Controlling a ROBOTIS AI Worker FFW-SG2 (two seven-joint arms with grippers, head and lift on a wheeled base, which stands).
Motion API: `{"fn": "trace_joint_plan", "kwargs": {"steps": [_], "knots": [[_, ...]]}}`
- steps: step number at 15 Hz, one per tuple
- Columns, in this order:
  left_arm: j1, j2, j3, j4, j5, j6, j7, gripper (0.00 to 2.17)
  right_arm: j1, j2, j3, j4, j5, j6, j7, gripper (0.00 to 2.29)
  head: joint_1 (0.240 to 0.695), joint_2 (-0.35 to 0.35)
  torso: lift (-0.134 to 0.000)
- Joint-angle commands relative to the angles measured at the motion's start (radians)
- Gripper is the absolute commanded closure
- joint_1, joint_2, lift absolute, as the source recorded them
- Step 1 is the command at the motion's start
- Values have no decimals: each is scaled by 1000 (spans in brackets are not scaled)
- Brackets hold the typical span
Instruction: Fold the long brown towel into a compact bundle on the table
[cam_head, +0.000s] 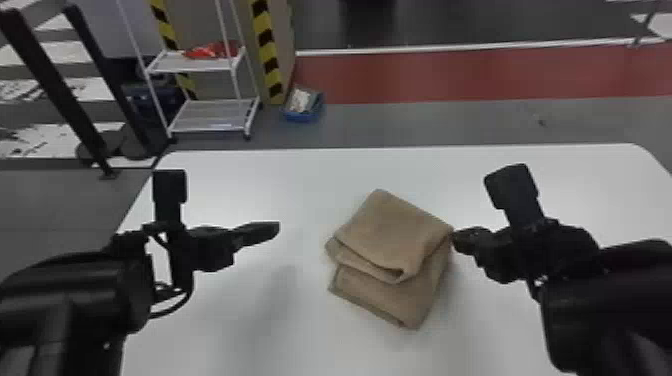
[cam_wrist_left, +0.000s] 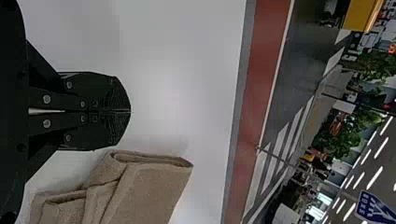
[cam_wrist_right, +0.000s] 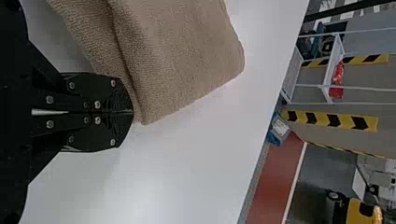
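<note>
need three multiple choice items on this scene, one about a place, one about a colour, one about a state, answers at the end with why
1. Where is the brown towel?
A) on the floor
B) on the table, between left gripper and right gripper
C) on a chair

2. What colour is the item on the cart?
A) green
B) black
C) red

3. How are the left gripper's fingers?
A) shut
B) wide open
C) clamped on the towel

Answers:
1. B, the head view shows it lying there.
2. C, its red stands out on the upper shelf.
3. A, the left wrist view shows them meeting with nothing between.
</note>
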Motion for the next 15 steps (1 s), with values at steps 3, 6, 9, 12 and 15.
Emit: {"fn": "trace_joint_plan", "kwargs": {"steps": [3, 6, 9, 12, 15], "knots": [[1, 3, -37, 57, -7, -110, 7, 2125, -51, 1, 9, 74, 10, -43, -10, 2047, 695, 105, -123], [1, 1, -95, 106, -50, -224, -49, 2125, -75, 1, 8, 116, 16, -58, -23, 2047, 695, 94, -123], [7, 1, -135, 128, -79, -260, -85, 2125, -82, 1, 6, 122, 14, -61, -33, 2047, 695, 56, -123], [17, 3, -153, 131, -85, -263, -127, 2125, -117, 1, 9, 186, 8, -110, -31, 2044, 695, 34, -123], [42, 4, -167, 115, -104, -267, -196, 2125, -158, 1, 16, 269, 7, -169, -36, 2047, 695, 26, -123]]}}
